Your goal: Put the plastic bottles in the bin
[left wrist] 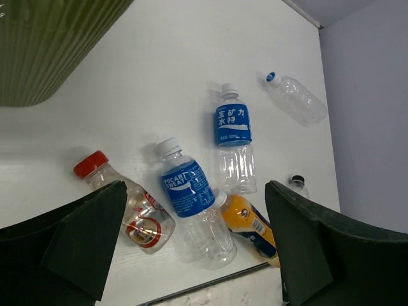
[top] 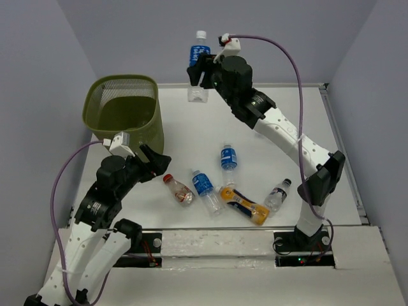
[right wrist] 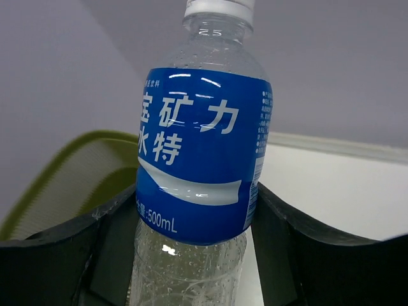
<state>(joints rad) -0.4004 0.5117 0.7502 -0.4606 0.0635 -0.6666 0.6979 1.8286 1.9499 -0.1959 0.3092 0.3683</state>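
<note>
- The right gripper (top: 199,71) is clamped on the waist of a clear plastic bottle with a blue label and white cap (top: 198,54). It holds the bottle upright, high over the far edge of the white table (top: 191,115), just right of the olive-green mesh bin (top: 157,105).
- The step in hand looks like the carry to the bin. Travel left until the bottle's base is over the middle of the opening, not the rim.
- Keep the height until the base has passed the solid rim, then dip a little before letting go. The bottle looks empty and light, so it may bounce off an edge.
- The left gripper (top: 158,167) is spread wide and holds nothing. It hovers by the bin's near right corner, above a red-capped clear bottle (top: 178,190), and is best kept low and clear of the path.
- Lying near the table's middle are a blue-labelled bottle (top: 205,188), a second blue-labelled one (top: 228,158), an orange-yellow bottle (top: 247,205) and a small dark-capped clear bottle (top: 278,194).
- The left wrist view adds a plain clear bottle with a blue cap (left wrist: 296,99), farther right.
</note>
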